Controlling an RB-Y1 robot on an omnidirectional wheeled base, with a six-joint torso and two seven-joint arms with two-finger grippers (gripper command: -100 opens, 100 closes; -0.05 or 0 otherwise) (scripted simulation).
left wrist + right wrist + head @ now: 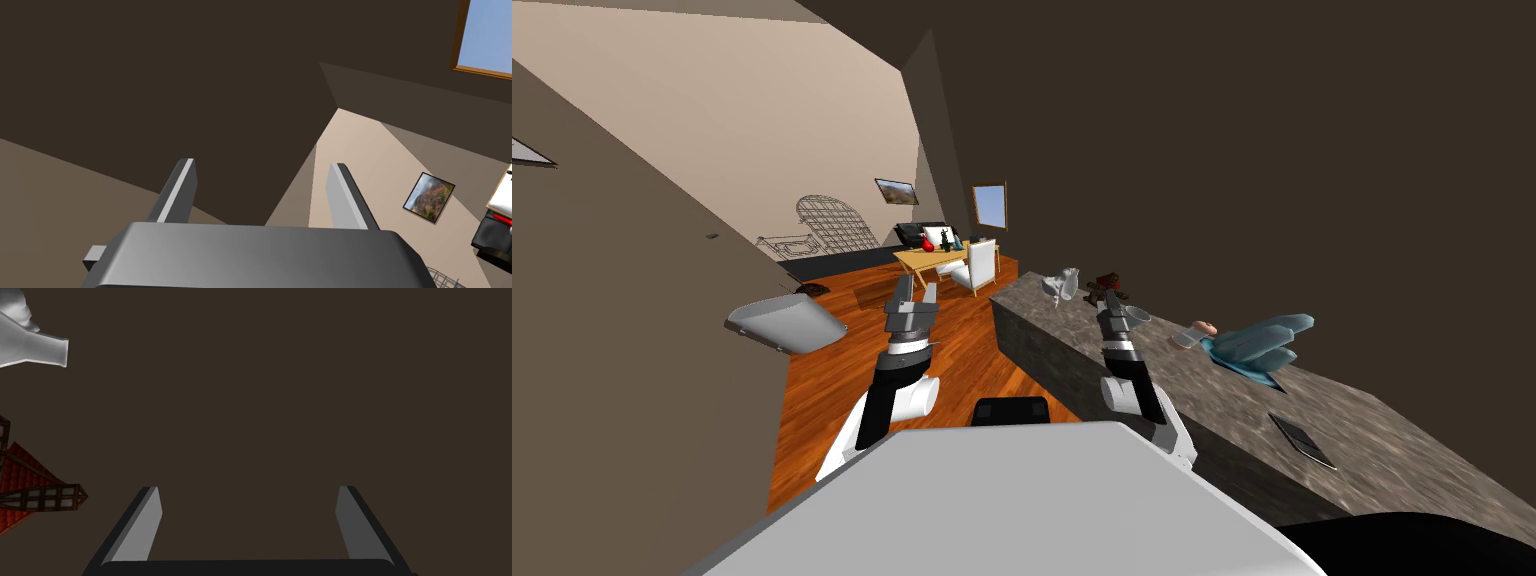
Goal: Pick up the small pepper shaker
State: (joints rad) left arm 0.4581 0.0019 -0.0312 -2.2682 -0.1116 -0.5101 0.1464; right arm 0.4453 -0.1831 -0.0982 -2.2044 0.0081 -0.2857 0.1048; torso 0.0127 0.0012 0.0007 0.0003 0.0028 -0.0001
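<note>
- The small pepper shaker, a pale cylinder with a tan cap, sits on the mottled grey stone counter, touching a blue hand-shaped object.
- The right gripper is spread wide, near a dark red windmill model and apart from the shaker.
- The left gripper is spread too.

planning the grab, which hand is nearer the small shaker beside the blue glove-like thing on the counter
Right. The right hand hovers over the counter close to the small shaker; the left hand is out over the floor, well away.
</note>
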